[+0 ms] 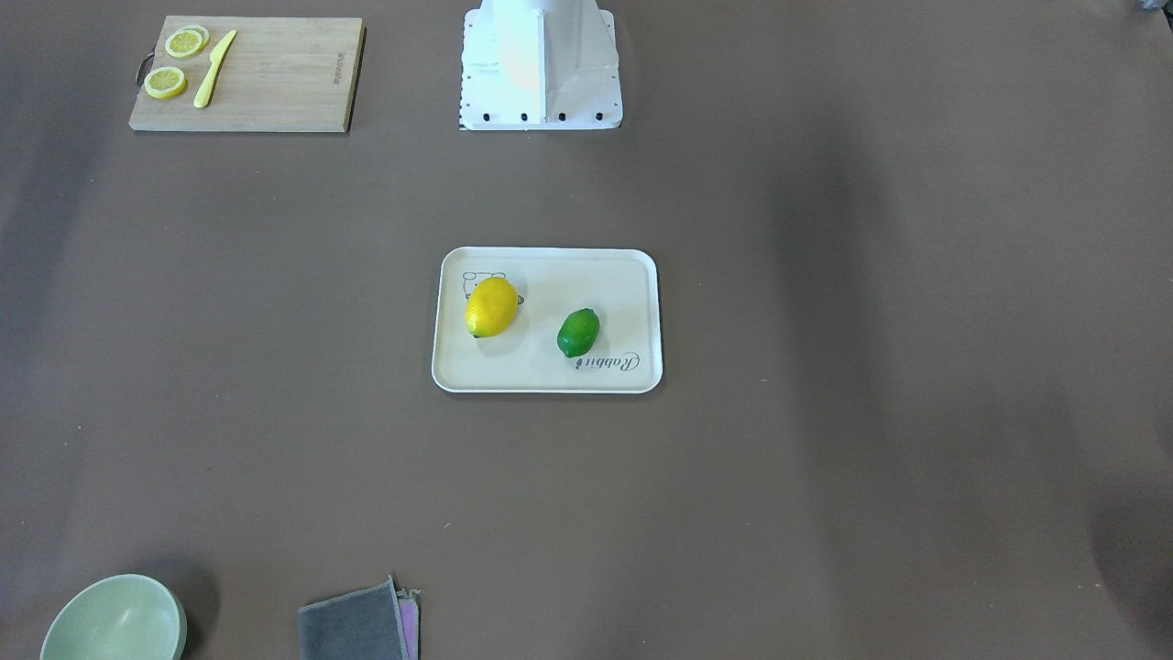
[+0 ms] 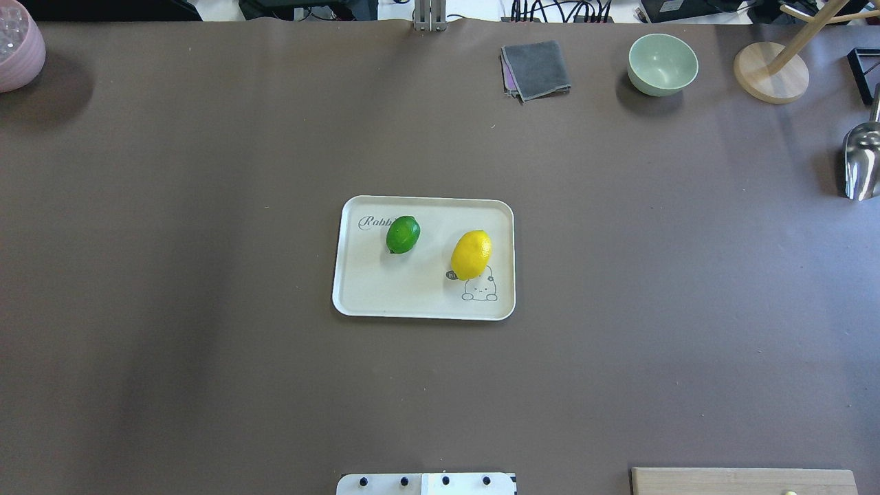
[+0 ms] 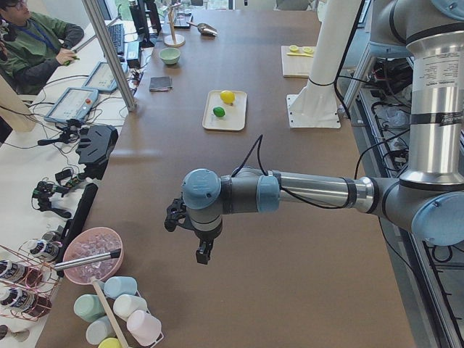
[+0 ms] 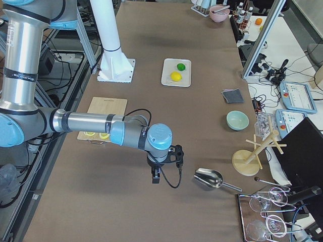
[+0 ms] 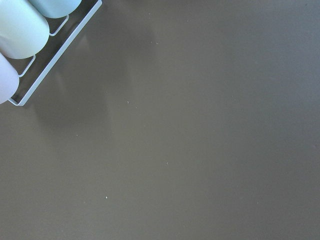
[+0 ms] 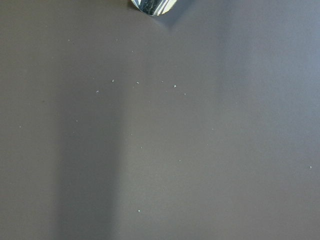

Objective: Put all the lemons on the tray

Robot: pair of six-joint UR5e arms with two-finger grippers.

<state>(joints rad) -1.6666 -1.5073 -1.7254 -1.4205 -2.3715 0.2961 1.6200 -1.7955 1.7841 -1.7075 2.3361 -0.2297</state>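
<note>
Lying on tray: bright yellow oval lemon and smaller glossy green lemon, both inside the rim, apart from each other.
Tray: flat cream rectangular tray with raised white rim, at the middle of the brown bench, well away from every edge.
Yellow lemon: on the tray half toward the bench's right end, touching the top of the cartoon animal drawing.
Green lemon: on the tray half toward the left end, nearer the far edge, covering the end of the "Rabbit" script.
Left pincer: hanging above bare bench near the left end, pointed down; apart or together, cannot tell.
Left wrist view: bare bench, plus a corner of a white wire rack with pastel cups.
Right pincer: hanging above bare bench near the right end, pointed down, near a shiny metal scoop; apart or together, cannot tell.
Near right corner: rectangular wooden cutting board carrying two thin round lemon slices and a yellow plastic knife.
Far edge: folded grey cloth, just beside it a pale green round bowl, then a round-based wooden stand toward the right corner.
Far left corner: ribbed pink bowl.
</note>
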